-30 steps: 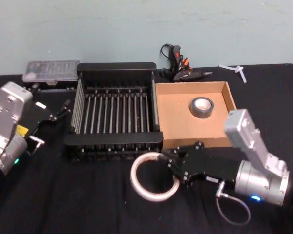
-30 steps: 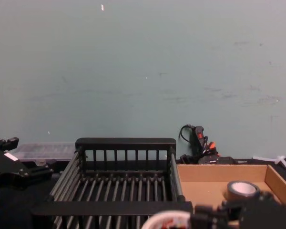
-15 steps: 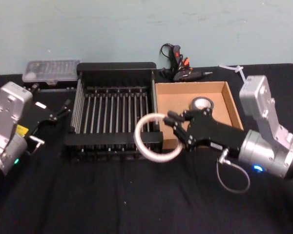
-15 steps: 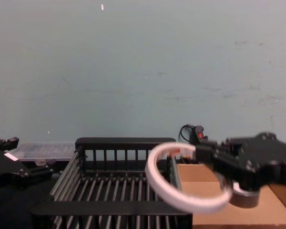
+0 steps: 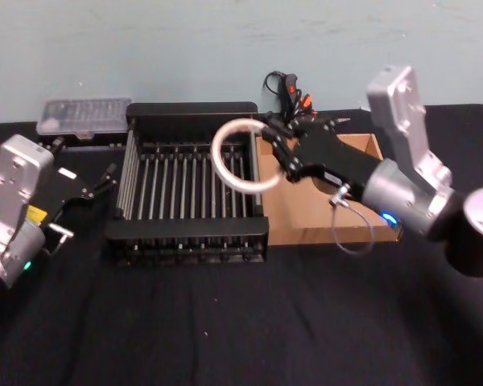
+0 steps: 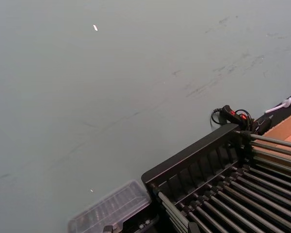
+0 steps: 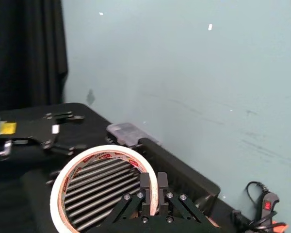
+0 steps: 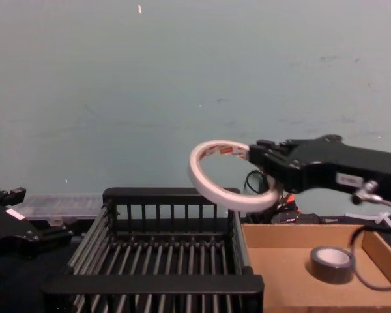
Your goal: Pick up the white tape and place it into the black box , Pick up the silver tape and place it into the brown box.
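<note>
On my far left the left gripper sits parked above the table, fingers spread. Next comes the black box. Above its right rim my right gripper is clamped on the white tape, held high. The silver tape lies in the brown box, far right.

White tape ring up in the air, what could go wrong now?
The right gripper pinches the white tape at one edge only, so the ring might swing or slip. It hangs over the black box close to the wall beside the brown box, so a drop now could catch that rim or tip into the cardboard tray.
</note>
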You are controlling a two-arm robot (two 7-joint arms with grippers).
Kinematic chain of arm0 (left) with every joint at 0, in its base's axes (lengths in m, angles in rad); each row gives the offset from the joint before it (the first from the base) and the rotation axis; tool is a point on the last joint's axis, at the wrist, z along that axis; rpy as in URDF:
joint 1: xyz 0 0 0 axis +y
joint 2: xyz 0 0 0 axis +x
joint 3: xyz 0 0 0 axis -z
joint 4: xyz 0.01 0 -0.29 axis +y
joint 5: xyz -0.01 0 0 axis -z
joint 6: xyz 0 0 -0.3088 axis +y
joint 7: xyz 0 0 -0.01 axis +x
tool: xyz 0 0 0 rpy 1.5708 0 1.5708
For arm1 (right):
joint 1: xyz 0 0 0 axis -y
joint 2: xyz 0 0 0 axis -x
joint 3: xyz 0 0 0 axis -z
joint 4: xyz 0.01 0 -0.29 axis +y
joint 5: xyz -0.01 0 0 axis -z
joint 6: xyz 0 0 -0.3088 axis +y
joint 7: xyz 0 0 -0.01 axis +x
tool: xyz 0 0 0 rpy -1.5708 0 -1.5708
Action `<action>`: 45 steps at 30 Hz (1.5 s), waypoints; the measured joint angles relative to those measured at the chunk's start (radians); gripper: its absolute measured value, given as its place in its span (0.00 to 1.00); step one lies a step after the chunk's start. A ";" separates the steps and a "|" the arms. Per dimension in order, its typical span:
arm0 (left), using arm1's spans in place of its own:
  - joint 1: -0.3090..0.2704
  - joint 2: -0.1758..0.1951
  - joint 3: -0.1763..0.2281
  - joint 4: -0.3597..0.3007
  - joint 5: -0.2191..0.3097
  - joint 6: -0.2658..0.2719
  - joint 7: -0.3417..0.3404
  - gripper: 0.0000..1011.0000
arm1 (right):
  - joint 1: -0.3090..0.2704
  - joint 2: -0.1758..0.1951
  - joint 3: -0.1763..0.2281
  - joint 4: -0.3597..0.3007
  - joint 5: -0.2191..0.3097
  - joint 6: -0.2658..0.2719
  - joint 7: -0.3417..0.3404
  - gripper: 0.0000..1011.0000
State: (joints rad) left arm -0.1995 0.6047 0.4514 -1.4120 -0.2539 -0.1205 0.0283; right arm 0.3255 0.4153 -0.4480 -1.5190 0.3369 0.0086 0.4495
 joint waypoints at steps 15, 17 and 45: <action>0.000 0.000 0.000 0.000 0.000 0.000 0.000 0.99 | 0.179 -0.187 -0.050 0.299 -0.130 -0.013 -0.072 0.09; 0.000 0.000 0.000 0.000 0.000 0.000 0.000 0.99 | 0.192 -0.202 -0.053 0.327 -0.139 -0.016 -0.076 0.09; 0.000 0.000 0.000 0.000 0.000 0.000 0.000 0.99 | 0.259 -0.282 -0.066 0.523 -0.213 -0.026 -0.090 0.13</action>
State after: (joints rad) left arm -0.1996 0.6046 0.4514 -1.4120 -0.2539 -0.1205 0.0283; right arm 0.5843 0.1331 -0.5142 -0.9963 0.1234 -0.0177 0.3595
